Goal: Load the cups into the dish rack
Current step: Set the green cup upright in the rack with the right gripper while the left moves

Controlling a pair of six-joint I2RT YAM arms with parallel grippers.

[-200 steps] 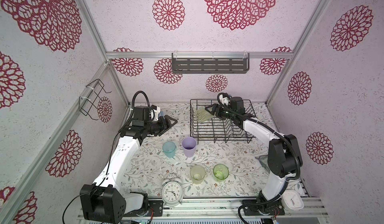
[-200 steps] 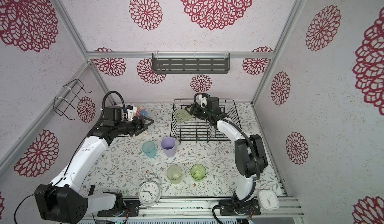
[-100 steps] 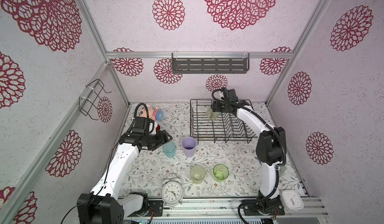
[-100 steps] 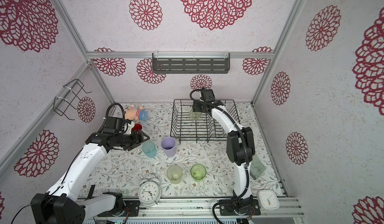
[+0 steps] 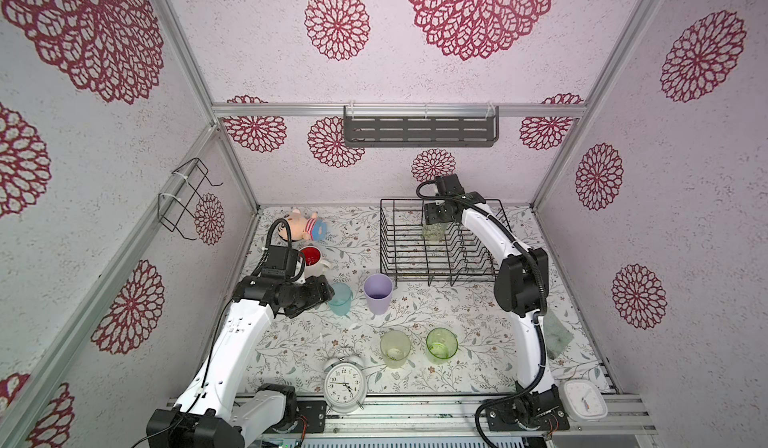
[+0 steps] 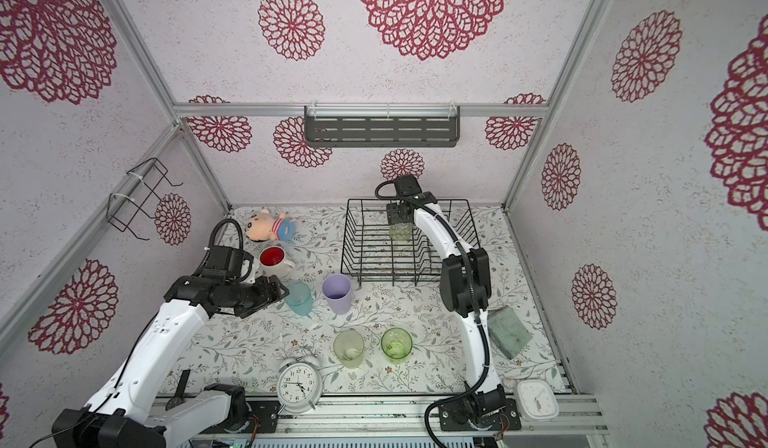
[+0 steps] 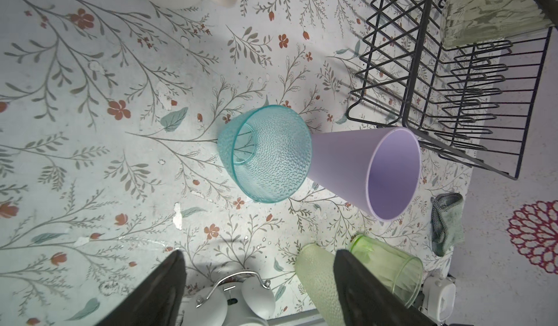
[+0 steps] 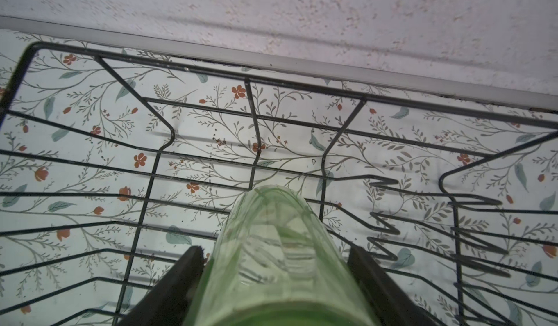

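Top views are both showing the left arm (image 5: 245, 334) arching up from its near-left base, elbow bent, wrist pointing mostly down and tilted to the right. The left jaws are standing parted and empty just left of the light-blue cup (image 5: 340, 299). That cup is sitting upright, mouth up, on the desk (image 5: 457, 300), with the lilac tumbler (image 5: 378, 293) upright just to its right. The white mug (image 5: 311, 261) is standing farther back, beside the wrist, its red inside facing up. Nearer, a pale green tumbler (image 5: 395, 349) and a brighter green tumbler (image 5: 441, 345) are standing upright side by side.

The right arm (image 5: 490, 234) is curving from its near-right base over the dish rack (image 5: 386, 242), its wrist pointing down at the rack's far middle. The right jaws are gripping the held green tumbler (image 6: 400, 231), which is hanging within the rack's outline with its long axis near vertical.

Left wrist view is showing two dark fingers (image 7: 157, 294) spread wide with nothing between them, clear of the light-blue cup.

Right wrist view is showing the fingers (image 8: 181, 279) pressing both sides of the held green tumbler. Its long axis is running straight out from the jaws toward the rack's floor wires. I cannot tell which end is its mouth, or whether it is touching the wires.
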